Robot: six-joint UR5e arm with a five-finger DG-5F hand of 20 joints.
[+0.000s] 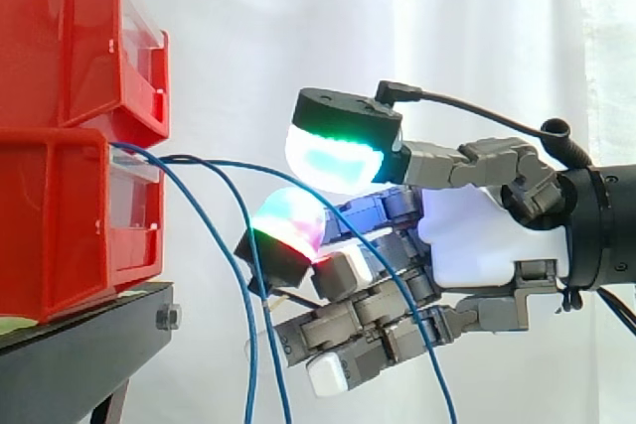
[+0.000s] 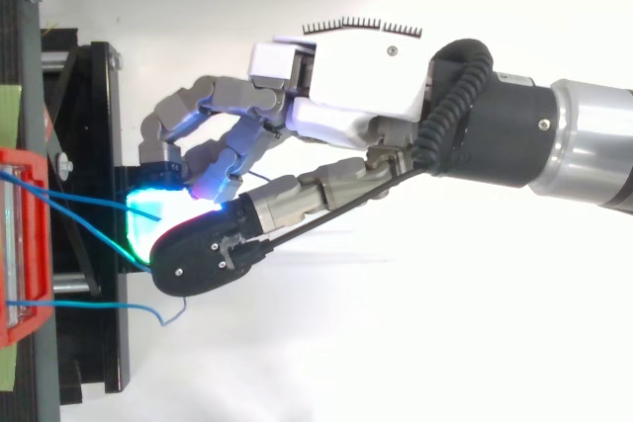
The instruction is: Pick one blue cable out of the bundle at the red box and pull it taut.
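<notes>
Several thin blue cables come out of the lower red bin (image 1: 60, 230) at the left. One blue cable (image 1: 238, 166) arcs right from the bin's front, runs between the two glowing pads of my hand (image 1: 467, 235), then drops past the fingers to the bottom edge. The upper pad glows green and cyan, the lower one red and magenta, and they nearly touch around the cable. My fingers are curled. From above, my hand (image 2: 346, 76) reaches left from the right edge, and two cables (image 2: 89, 200) lead from the bin (image 2: 25, 244) to the glowing pads.
A second red bin (image 1: 70, 37) is stacked on the lower one, both on a black stand (image 1: 79, 354). Two other blue cables (image 1: 248, 345) hang loose in front of the stand. A white curtain is behind.
</notes>
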